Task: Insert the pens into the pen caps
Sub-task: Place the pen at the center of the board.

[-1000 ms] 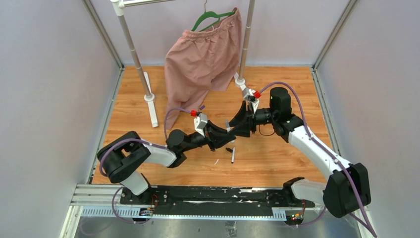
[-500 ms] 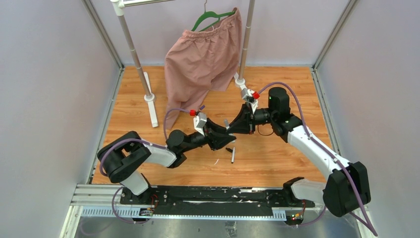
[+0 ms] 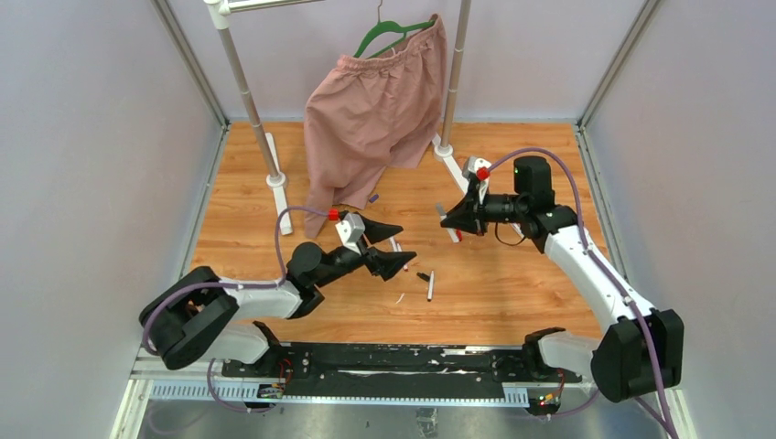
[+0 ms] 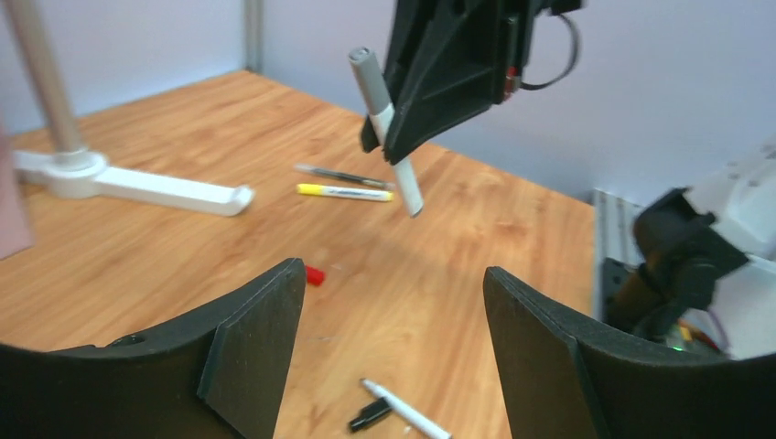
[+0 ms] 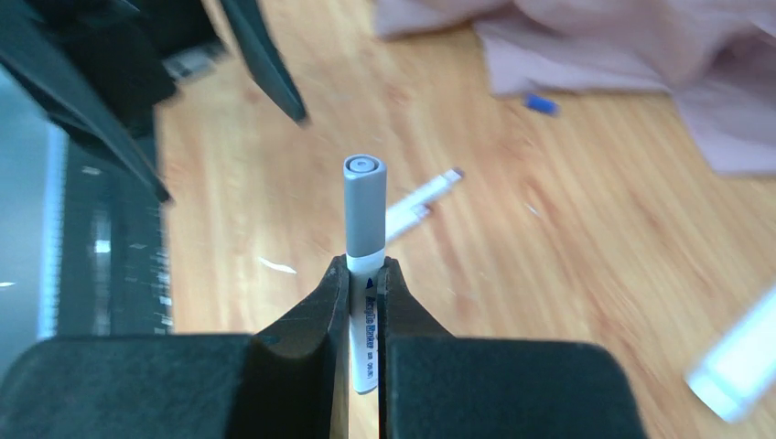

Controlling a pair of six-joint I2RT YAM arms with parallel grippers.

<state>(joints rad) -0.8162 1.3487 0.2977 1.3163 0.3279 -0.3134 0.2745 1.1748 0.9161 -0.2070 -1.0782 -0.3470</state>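
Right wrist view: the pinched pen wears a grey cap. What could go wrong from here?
1. The right gripper holds the pen tilted, above the table; released there, it could bounce into the red cap or yellow pen.
2. Whether the grey cap is fully seated cannot be told; it may pop off.
3. The open left gripper could knock the black cap when descending.
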